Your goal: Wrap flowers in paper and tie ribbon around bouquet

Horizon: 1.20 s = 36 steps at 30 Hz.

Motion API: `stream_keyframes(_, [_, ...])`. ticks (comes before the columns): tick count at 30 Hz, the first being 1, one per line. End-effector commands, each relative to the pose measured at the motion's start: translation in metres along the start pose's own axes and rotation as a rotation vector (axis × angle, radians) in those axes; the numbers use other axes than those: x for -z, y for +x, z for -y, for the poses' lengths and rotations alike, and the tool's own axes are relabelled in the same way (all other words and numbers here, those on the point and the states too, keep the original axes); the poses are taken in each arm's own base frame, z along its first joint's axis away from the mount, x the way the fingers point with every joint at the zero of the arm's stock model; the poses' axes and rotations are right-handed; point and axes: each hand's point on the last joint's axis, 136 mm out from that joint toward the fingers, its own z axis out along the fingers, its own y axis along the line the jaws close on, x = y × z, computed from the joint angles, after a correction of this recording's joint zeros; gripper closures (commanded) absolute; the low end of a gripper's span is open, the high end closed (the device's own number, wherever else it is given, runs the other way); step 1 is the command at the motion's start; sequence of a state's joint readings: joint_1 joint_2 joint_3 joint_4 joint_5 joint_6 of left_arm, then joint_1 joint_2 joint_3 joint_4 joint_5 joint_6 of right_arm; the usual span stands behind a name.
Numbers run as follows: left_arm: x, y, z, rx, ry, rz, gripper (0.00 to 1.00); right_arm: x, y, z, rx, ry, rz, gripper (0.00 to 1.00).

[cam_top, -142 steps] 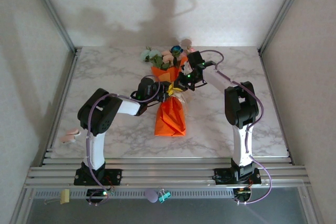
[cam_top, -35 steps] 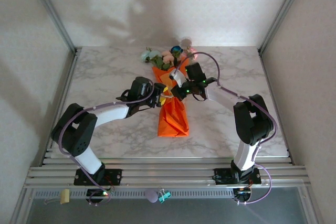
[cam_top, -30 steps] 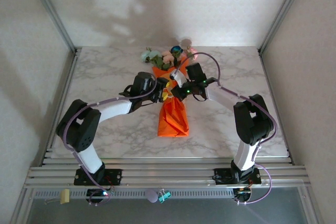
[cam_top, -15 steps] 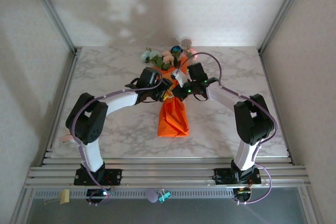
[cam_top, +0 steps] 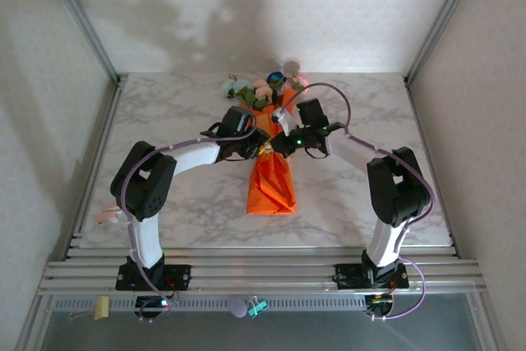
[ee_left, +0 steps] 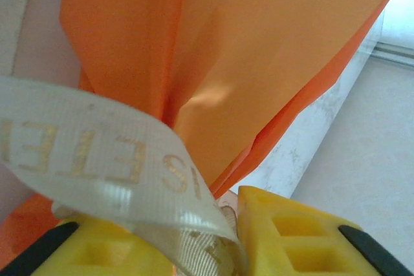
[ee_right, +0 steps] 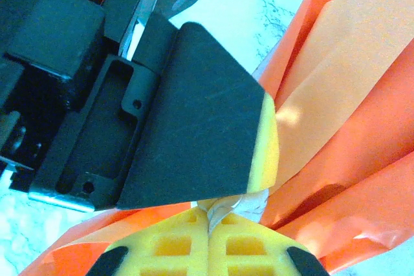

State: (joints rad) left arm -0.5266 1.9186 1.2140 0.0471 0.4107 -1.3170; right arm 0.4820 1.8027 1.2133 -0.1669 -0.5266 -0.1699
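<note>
Two grippers met at the waist of the bouquet (cam_top: 269,182), which lay on the table (cam_top: 164,113) with its long axis running 6 to 12 o'clock. Nearest, the paper (ee_left: 259,63) cone's tail pointed to 6. At the waist, the left gripper (ee_left: 207,250) sat at 9 o'clock, jaws slightly apart with the ribbon (ee_left: 97,153) bunched between them; whether it was pinched could not be told. The right gripper (ee_right: 208,240), at 3 o'clock, was clamped on a ribbon end. Both were equally near, so tightening would probably mean pulling crosswise. Farthest, the flowers (cam_top: 263,88) fanned at 12.
</note>
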Motion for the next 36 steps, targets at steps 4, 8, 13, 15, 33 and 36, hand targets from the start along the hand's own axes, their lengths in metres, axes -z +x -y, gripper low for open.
stream_keyframes(4, [0.000,-0.002,0.005,-0.010,-0.001,-0.004,0.85,0.008,-0.010,-0.005,-0.011,-0.033,0.045,1.00])
stream_keyframes(8, [0.000,0.002,0.002,-0.018,-0.038,-0.035,0.91,0.008,-0.011,-0.006,-0.008,-0.041,0.048,1.00])
stream_keyframes(13, [0.000,0.006,-0.001,-0.024,-0.095,-0.076,0.98,0.007,-0.008,-0.002,0.010,-0.023,0.034,1.00])
stream_keyframes(15, [0.002,0.006,-0.002,-0.025,-0.114,-0.080,0.98,0.007,-0.007,-0.001,0.023,-0.013,0.031,1.00])
stream_keyframes(33, [0.003,0.011,0.001,-0.036,-0.176,-0.145,1.00,0.000,0.004,-0.010,0.440,0.157,-0.023,0.52])
stream_keyframes(36, [0.004,0.011,0.002,-0.035,-0.174,-0.148,1.00,-0.006,0.005,-0.008,0.465,0.175,-0.053,0.54])
